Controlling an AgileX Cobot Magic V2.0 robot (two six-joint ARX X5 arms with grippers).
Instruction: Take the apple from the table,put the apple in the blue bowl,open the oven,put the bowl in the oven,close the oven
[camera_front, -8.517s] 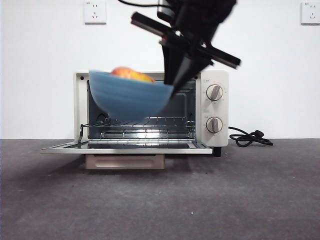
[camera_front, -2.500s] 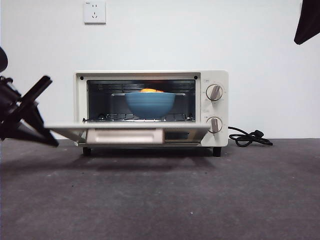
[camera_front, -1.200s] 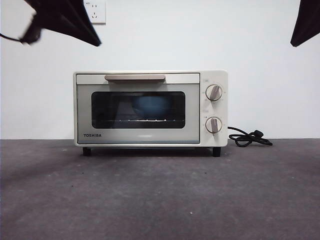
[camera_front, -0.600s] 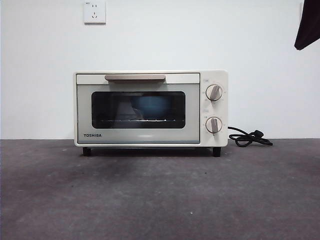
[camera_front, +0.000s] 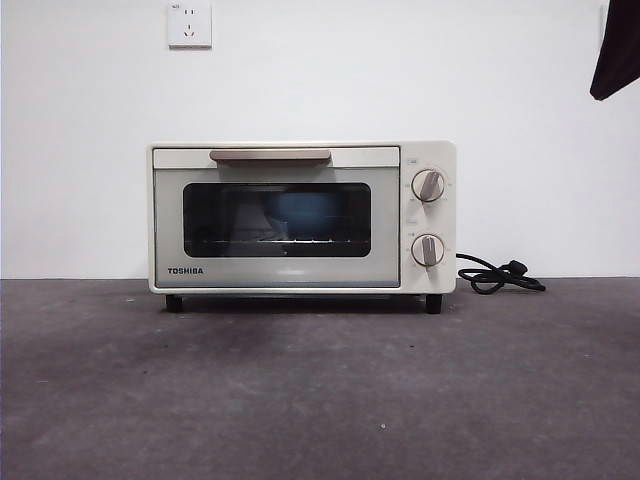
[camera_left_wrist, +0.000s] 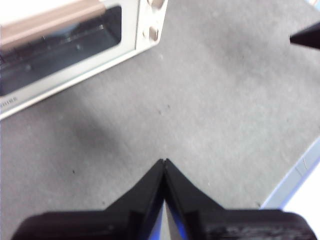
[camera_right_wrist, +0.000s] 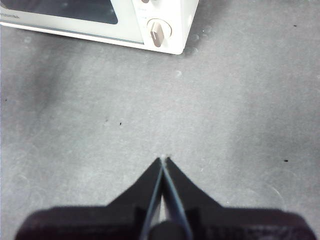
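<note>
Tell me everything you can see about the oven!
The oven is a cream-white TOSHIBA toaster oven, boxy, standing upright on short dark feet on the grey table. Its dark glass door is shut, with a beige bar handle across the top. Two knobs sit on one side, and a black cord trails from behind. Through the glass a blue bowl shows dimly on the rack.

Left gripper (camera_left_wrist: 164, 162): two matte black wedge-shaped jaws tapering to sharp tips, blue strip showing in slit between them, blocky black base behind. Right gripper (camera_right_wrist: 163, 160): same black wedge jaws, pale grey inner edges, rounded black part at base. Front view: black tip at 2 o'clock corner.
</note>
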